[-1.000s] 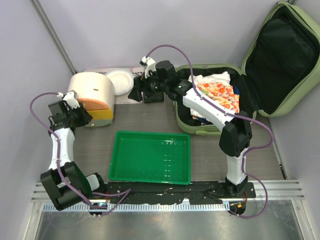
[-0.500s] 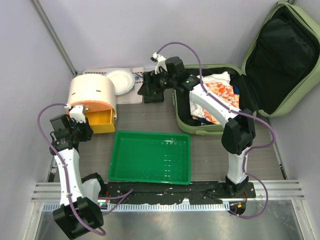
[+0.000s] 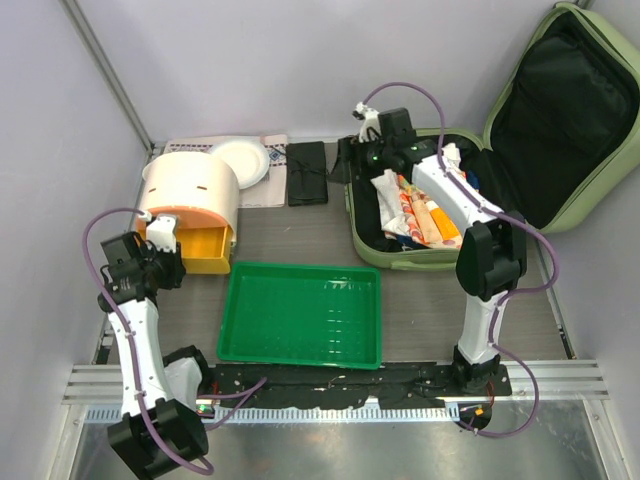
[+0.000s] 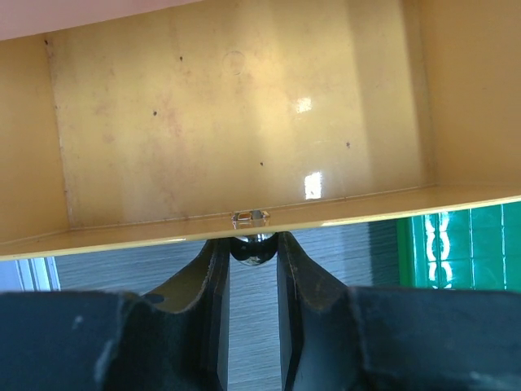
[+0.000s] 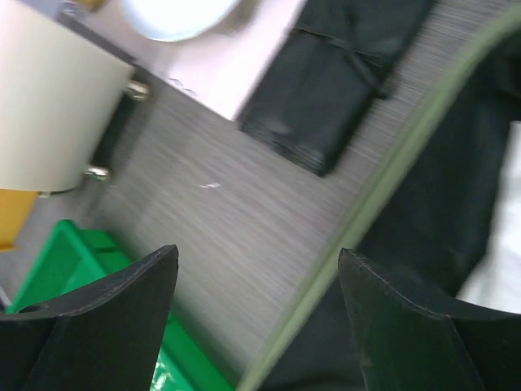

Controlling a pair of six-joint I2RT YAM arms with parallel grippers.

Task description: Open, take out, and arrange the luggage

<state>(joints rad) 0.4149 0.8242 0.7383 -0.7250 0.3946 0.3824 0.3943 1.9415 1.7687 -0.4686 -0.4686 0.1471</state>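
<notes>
Right claw (image 5: 256,254) above luggage (image 3: 395,260), lid rightward

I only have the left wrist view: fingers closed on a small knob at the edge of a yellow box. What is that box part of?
Observer: It is the drawer of a round cream-and-orange container, pulled out, with the left gripper pinching its knob.
Operator: Is the luggage open?
Observer: Yes, the luggage lies open on the right, its lid raised, with clothes inside.
Operator: And the other arm?
Observer: The right gripper hangs open over the luggage's rear left rim, holding nothing.
</notes>
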